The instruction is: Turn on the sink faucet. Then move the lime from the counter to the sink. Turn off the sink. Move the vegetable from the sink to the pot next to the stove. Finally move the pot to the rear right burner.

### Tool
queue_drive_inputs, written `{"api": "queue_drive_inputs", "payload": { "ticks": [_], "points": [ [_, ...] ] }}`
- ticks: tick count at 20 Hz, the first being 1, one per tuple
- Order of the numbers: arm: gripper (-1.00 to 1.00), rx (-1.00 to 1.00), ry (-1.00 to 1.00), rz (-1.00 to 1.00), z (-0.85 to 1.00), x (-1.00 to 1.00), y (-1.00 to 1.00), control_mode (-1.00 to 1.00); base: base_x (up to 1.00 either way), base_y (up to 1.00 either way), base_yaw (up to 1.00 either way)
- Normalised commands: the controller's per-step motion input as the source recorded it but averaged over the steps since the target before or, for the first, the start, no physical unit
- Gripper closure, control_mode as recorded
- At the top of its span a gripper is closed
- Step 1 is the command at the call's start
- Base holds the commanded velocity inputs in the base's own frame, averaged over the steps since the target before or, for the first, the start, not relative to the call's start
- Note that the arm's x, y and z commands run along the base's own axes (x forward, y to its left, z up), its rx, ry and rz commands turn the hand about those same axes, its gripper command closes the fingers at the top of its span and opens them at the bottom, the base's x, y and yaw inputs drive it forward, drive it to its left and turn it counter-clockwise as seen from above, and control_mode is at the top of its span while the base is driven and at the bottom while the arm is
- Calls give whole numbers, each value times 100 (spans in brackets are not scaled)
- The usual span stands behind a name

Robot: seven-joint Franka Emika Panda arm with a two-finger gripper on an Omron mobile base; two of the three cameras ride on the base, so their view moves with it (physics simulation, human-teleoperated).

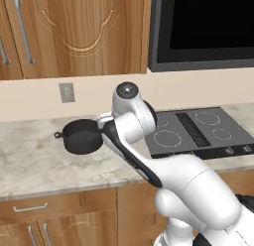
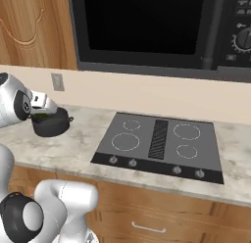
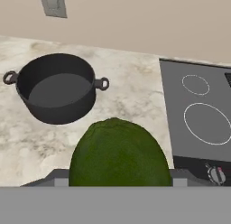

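Nearest to us, the lime (image 3: 119, 153) sits between the fingers of our tool (image 3: 119, 182), which stands fairly wide because it is closed around this round fruit; we carry it high so it can pass over the rim of the pot (image 3: 56, 88). The pot is empty and stands upright on the surface (image 3: 126, 101), just left of the stove (image 3: 198, 114), so we judge that dropping the lime in is the step in hand. Beyond the pot is the wall with an outlet (image 3: 53, 4).
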Motion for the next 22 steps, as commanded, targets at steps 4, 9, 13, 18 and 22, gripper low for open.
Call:
{"api": "queue_drive_inputs", "payload": {
  "ticks": [4,9,13,18,22],
  "points": [
    [100,0,0,0,0,0,0,100,42,-42,-13],
    [100,0,0,0,0,0,0,100,43,-20,-7],
    [100,0,0,0,0,0,0,100,42,-9,0],
    [100,0,0,0,0,0,0,100,41,-4,0],
    [100,0,0,0,0,0,0,100,37,0,0]
  ]
}}
